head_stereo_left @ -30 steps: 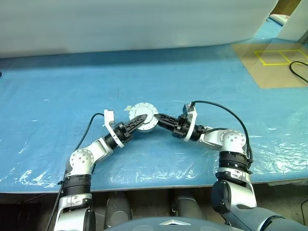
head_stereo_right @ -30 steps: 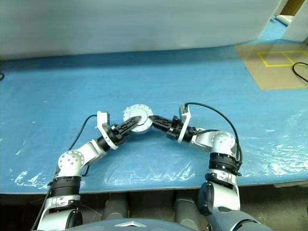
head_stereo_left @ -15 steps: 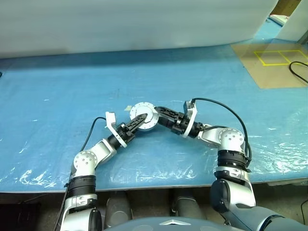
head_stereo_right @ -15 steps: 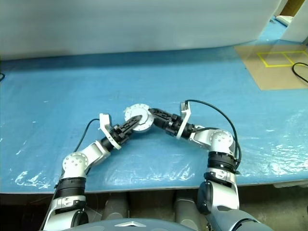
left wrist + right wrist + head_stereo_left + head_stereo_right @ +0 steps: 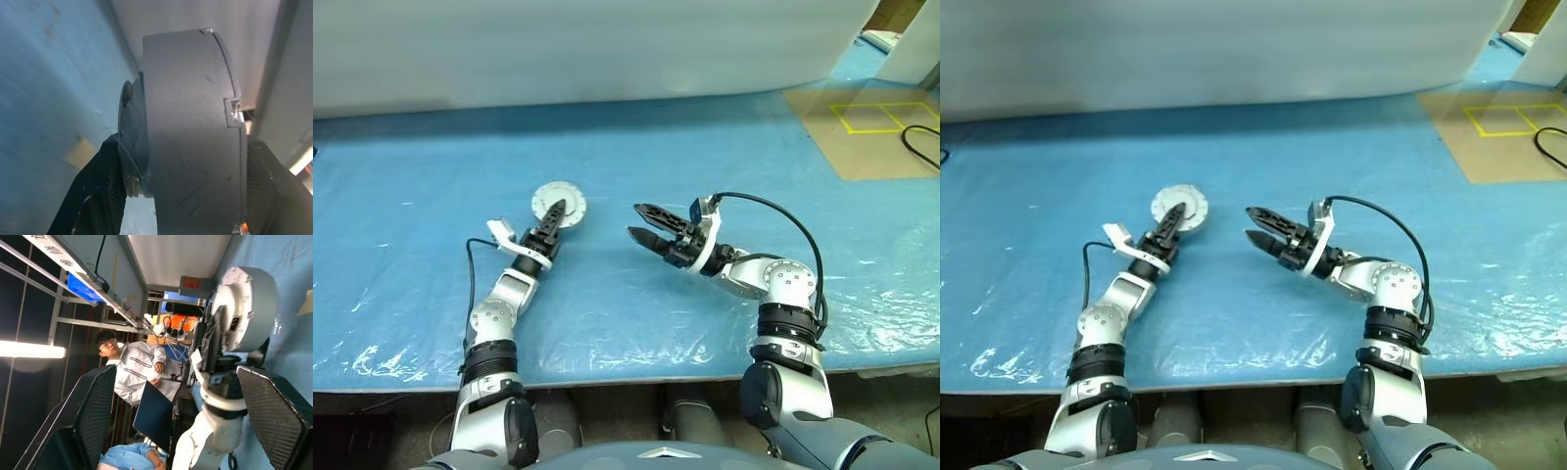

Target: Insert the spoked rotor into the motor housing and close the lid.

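Observation:
My left gripper (image 5: 555, 210) is shut on the motor housing (image 5: 567, 194), a round silver-grey drum held just above the blue table, left of centre. In the left wrist view the drum (image 5: 190, 127) fills the gap between both fingers (image 5: 93, 200). Its plain grey face with small marks around the rim points up and looks like the lid closed on it. The spoked rotor is hidden. My right gripper (image 5: 633, 219) stands open and empty a hand's width to the right of the drum, pointing at it. The right wrist view shows the drum (image 5: 247, 308) ahead.
Blue plastic sheeting covers the table (image 5: 724, 166), and its front edge runs below my arms. A brown board with a yellow taped square (image 5: 871, 122) and a black cable (image 5: 920, 147) lie at the far right. A white wall (image 5: 587, 49) closes the back. A person (image 5: 134, 367) sits off to the left.
Both grippers were at the drum in the middle. The right gripper opened and let go. The left gripper carried the drum to the left and farther away.

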